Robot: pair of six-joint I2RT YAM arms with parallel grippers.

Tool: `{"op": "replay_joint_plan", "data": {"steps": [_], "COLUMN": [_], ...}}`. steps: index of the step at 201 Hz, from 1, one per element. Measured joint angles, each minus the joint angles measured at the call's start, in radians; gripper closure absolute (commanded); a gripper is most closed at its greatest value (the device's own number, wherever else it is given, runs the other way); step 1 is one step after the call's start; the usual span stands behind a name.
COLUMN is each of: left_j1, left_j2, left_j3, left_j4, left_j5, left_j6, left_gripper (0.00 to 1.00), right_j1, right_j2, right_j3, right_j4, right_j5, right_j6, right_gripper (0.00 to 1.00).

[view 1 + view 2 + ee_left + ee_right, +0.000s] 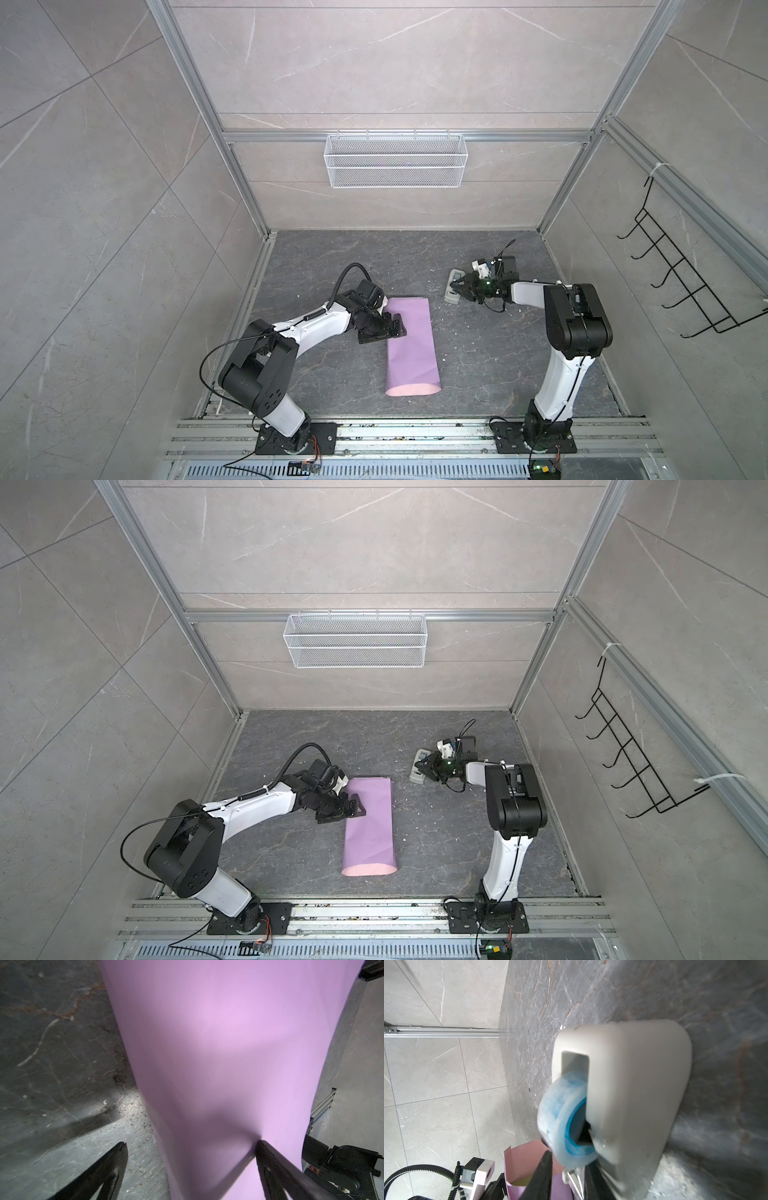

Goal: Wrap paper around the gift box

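The left fingers (pixel 110 1167) are standing wide apart; one is touching the large thin paper (pixel 411 345), the other is hanging over the dark grey marbled tabletop (pixel 478 365) just beside it; the paper is lying left of centre, folded lilac side out into a flattened tube, its long axis running from front rail toward back wall, the near open end showing pale pink; a sliver of the olive-green cardboard gift box (pixel 519 1182) is showing inside the far end; well apart to the right, the right fingers (pixel 542 1176) are sitting at a grey-white plastic tape dispenser (pixel 450 296) carrying a clear blue-cored tape roll (pixel 556 1118); whether they are gripping anything I cannot tell.
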Motion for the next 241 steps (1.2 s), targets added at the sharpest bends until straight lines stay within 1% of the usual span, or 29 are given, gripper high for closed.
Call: {"op": "replay_joint_plan", "data": {"steps": [49, 115, 241], "left_j1": [0.0, 0.0, 0.0], "left_j2": [0.0, 0.0, 0.003], "left_j3": [0.001, 0.002, 0.005], "left_j4": [-0.002, -0.004, -0.007], "left_j5": [0.0, -0.001, -0.001], "left_j6": [0.0, 0.0, 0.0], "left_gripper": [0.03, 0.03, 0.03], "right_j1": [-0.015, -0.018, -0.024], "right_j2": [0.001, 0.02, 0.043], "right_j3": [-0.045, -0.05, -0.072], "right_j4": [0.088, 0.141, 0.224], "right_j5": [-0.034, -0.063, -0.089], "right_j6": [0.037, 0.052, 0.113], "right_gripper": [0.72, 0.73, 0.82]}}
